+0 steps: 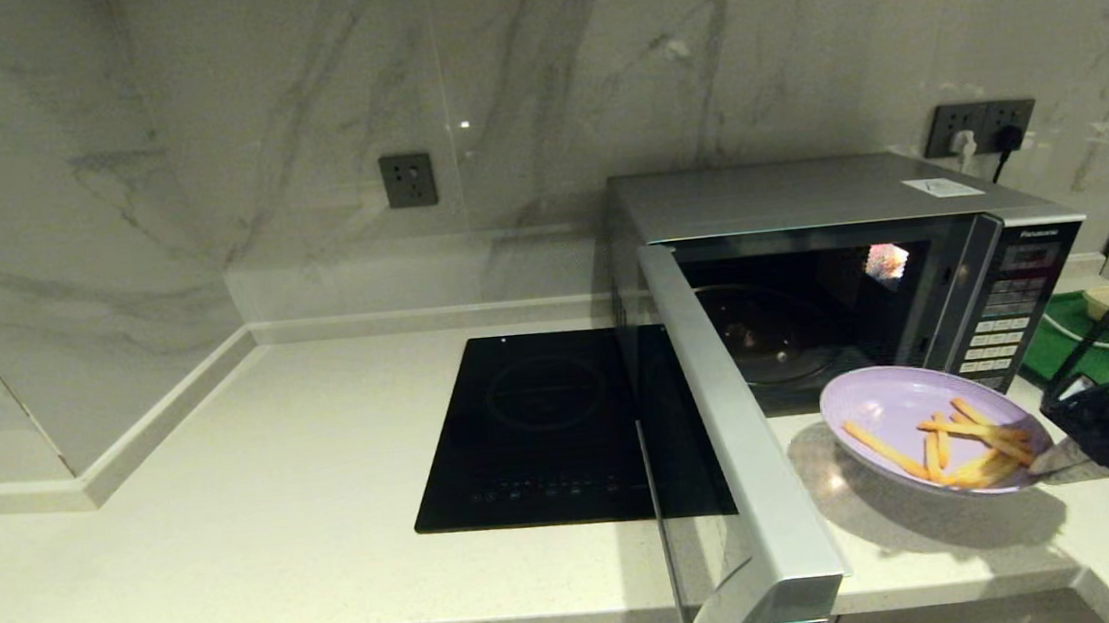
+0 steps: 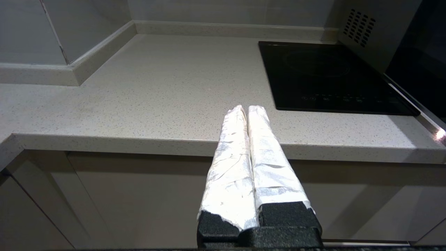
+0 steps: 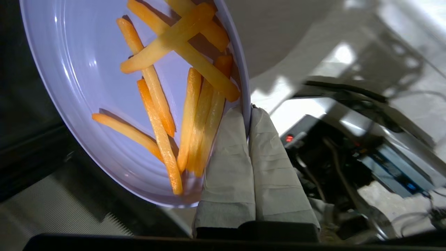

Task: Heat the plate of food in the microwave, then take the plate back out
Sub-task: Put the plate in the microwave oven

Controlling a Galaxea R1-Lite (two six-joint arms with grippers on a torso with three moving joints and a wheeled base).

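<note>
Jaws of the right gripper [image 3: 249,115] pinched on the rim of the plate of food [image 1: 910,421], one wrapped finger above the rim and one below. Plate rides clear of the table [image 1: 230,500], tilted, its shadow beneath it, just outside the mouth of the microwave [image 1: 842,266], at about 5 o'clock from the cavity. Fries [image 3: 181,104] bunched toward the gripped edge.

Left gripper [image 2: 245,111] parked off the table's front edge, jaws pressed together, nothing between them.

Progress, judged from the layout: microwave door [image 1: 726,437] swung wide toward the camera, cavity dark, turntable bare. Plate is outside. Cannot tell whether this is the way in or the way out, so heating may or may not be done. Either way the door is left to shut, and the plate to set down somewhere.

Hard to read: the keypad and display at 3 o'clock on the microwave front are too small. Right arm cut off at the frame edge. Green tray [image 1: 1070,347] behind the arm mostly hidden. Black cooktop [image 1: 544,423] partly covered by the door.
</note>
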